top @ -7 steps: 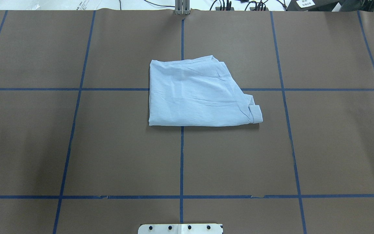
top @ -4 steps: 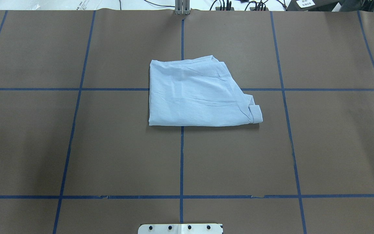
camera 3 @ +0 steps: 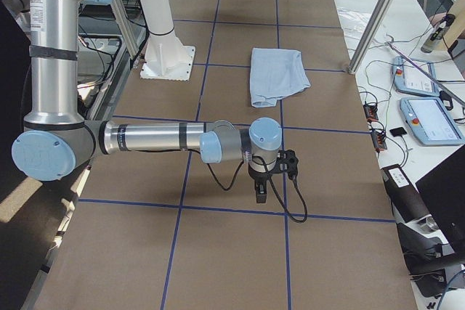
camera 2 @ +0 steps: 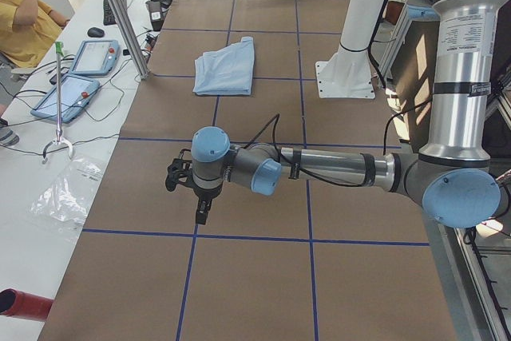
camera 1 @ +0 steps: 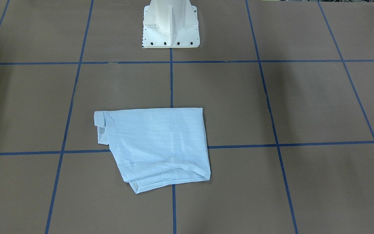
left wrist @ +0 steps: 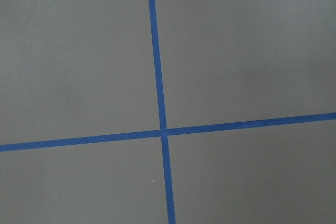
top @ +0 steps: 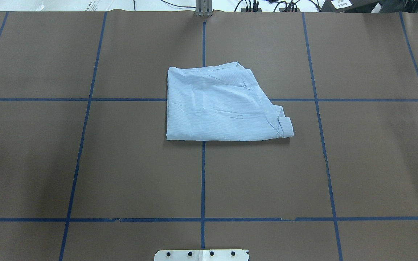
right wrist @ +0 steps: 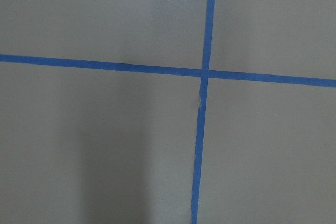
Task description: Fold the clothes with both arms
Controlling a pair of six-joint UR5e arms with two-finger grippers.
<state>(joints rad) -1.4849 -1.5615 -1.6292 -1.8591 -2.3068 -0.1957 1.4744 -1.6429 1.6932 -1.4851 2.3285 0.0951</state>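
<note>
At mid-table, over the centre crossing of the blue tape lines, lies the shirt. It is folded into a compact flat packet w/ one slanted side. Its straight folded edge faces the robot's left. A cuff sticks out at the near corner on the robot's right. The far edge shows several offset, slightly rumpled layers.

Both arms are well apart from it, out toward the table's ends. The left tool points down over bare table, and the right tool does likewise. Each shows in a side view only, so I can't tell if either is open or closed. The wrist cams show just brown cover and tape, no fingers.

Handling (judgement): the fabric looks thin, light and v. soft, w/ no stiffness. It will prob. sag when lifted, and the layers will slide on one another. It isn't fragile, but a loose packet comes undone if pulled by one layer only. The cover looks smooth, so a sideways nudge may skid it.

If another fold is wanted, take two corners of one edge, one tool each, pinching all layers together. The near edge suits, incl. the cuff corner, which is thicker and gives more to bite. Avoid the far edge, where it's easy to catch the top layer alone. The task looks near done.
</note>
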